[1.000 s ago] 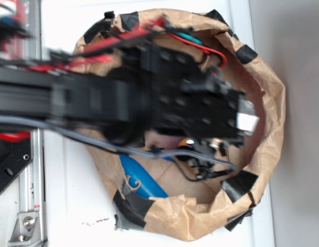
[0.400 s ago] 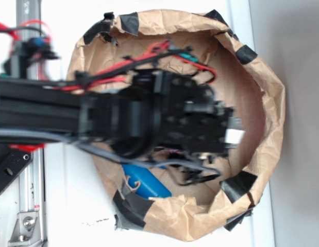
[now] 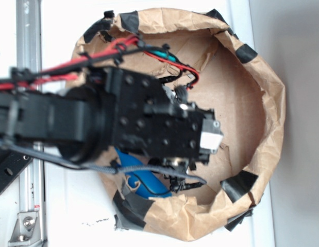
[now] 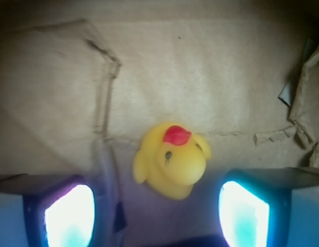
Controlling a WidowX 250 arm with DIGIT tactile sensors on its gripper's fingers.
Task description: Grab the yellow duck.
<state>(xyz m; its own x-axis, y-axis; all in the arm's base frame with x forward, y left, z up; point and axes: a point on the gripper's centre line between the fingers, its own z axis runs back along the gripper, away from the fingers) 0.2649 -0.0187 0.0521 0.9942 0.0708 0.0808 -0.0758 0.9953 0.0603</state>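
Note:
The yellow duck lies on the brown cardboard floor of the paper bag, red-orange beak up in the wrist view. My gripper hangs over it, open, with the duck just ahead of the gap between the two glowing fingers and touching neither. In the exterior view the black arm and gripper reach into the bag from the left and hide the duck.
The brown paper bag, patched with black tape, rings the work area with crumpled walls. A blue object lies inside at the bag's lower left, under the arm. Red and grey cables run along the arm. A metal rail stands left.
The arm has pulled back to the left and slightly down in the exterior view; the gripper head now sits nearer the bag's middle than its right wall.

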